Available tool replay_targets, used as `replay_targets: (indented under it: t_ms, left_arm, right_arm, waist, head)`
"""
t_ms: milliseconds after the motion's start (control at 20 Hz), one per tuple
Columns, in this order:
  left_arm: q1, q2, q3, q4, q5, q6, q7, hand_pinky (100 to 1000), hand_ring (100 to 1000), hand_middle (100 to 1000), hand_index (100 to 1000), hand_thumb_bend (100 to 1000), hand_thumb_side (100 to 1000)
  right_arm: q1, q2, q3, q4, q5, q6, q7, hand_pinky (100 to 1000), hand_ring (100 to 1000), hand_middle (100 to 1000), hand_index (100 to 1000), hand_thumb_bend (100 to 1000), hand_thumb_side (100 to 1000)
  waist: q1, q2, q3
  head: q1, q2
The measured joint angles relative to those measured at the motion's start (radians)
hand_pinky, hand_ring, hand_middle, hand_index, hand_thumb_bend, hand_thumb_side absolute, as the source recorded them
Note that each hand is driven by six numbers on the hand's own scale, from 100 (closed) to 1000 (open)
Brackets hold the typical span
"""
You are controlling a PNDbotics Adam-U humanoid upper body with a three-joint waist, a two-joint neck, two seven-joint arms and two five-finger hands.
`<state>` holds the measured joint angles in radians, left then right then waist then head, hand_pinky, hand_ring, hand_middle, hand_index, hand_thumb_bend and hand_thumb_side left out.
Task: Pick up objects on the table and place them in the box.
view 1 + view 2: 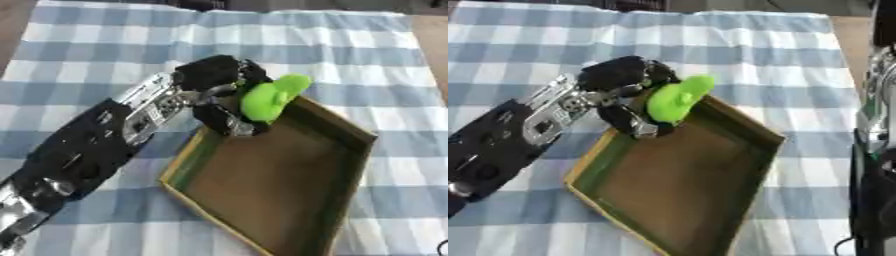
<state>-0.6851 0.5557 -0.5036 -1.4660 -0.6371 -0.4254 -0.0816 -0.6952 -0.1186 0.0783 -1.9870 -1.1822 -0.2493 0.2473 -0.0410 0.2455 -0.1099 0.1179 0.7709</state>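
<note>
Over the far corner of the shallow brown open-topped cardboard box (289,175), your black left hand (214,82) has its fingers curled round a bright green, rounded soft toy (269,97), which sits just on the box side of the hand, above the rim. Beyond the hand you have only the blue-and-white checked tablecloth (332,45). Your right arm (877,150) shows along the right edge, well apart from the hand, its hand out of sight.
</note>
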Motion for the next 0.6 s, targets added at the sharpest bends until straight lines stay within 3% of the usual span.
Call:
replay_targets:
  t_ms: [200,400,500,600]
  left_arm:
    - [0.075,0.064,0.061,-0.191,0.092,0.092,0.038,722,707,866,896,272,1000]
    - [0.168,0.137,0.150,-0.410,0.285,0.201,0.098,692,698,868,902,256,1000]
    - [0.202,0.161,0.218,-0.471,0.387,0.214,0.174,704,720,862,889,262,1000]
    - [0.236,0.178,0.292,-0.499,0.463,0.178,0.290,722,747,859,879,264,1000]
  right_arm:
    - [0.013,-0.017,-0.007,0.000,0.011,-0.010,-0.009,470,419,397,595,100,764]
    - [0.020,-0.035,-0.015,0.000,0.022,-0.022,-0.021,471,419,397,595,100,764]
    - [0.027,-0.038,-0.021,0.000,0.030,-0.029,-0.027,471,420,398,597,100,763]
    - [0.034,-0.047,-0.028,0.000,0.039,-0.036,-0.034,470,421,399,599,100,761]
  waist:
    - [0.002,0.000,0.021]
    - [0.002,-0.001,0.037]
    - [0.002,-0.001,0.050]
    - [0.000,-0.003,0.066]
  head:
    - [-0.069,0.000]
    - [-0.146,0.000]
    - [-0.168,0.000]
    - [-0.183,0.000]
